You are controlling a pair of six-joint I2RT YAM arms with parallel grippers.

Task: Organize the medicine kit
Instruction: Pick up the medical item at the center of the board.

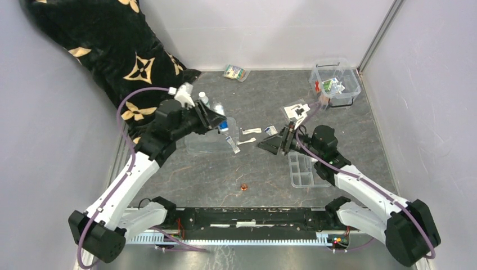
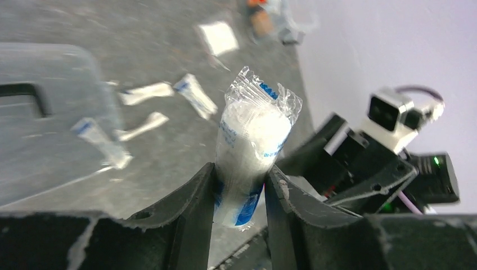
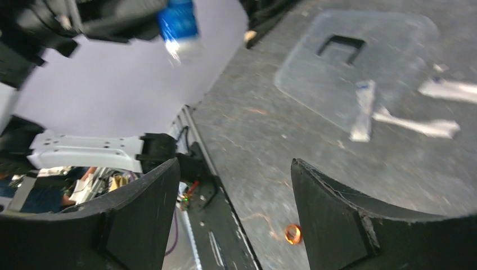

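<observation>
The left claw (image 2: 241, 175) is clamped on a white roll (image 2: 250, 135) in a clear wrapper, its blue print too blurred to read. The right claw (image 3: 235, 166) gapes wide and holds nothing. The medicine kit (image 1: 336, 84) sits lidless at the worktop's (image 1: 253, 185) far right corner, its contents indistinct. Its lid (image 1: 211, 145) lies flat by the left claw. The right arm hides part of a divided tray (image 1: 301, 171).
</observation>
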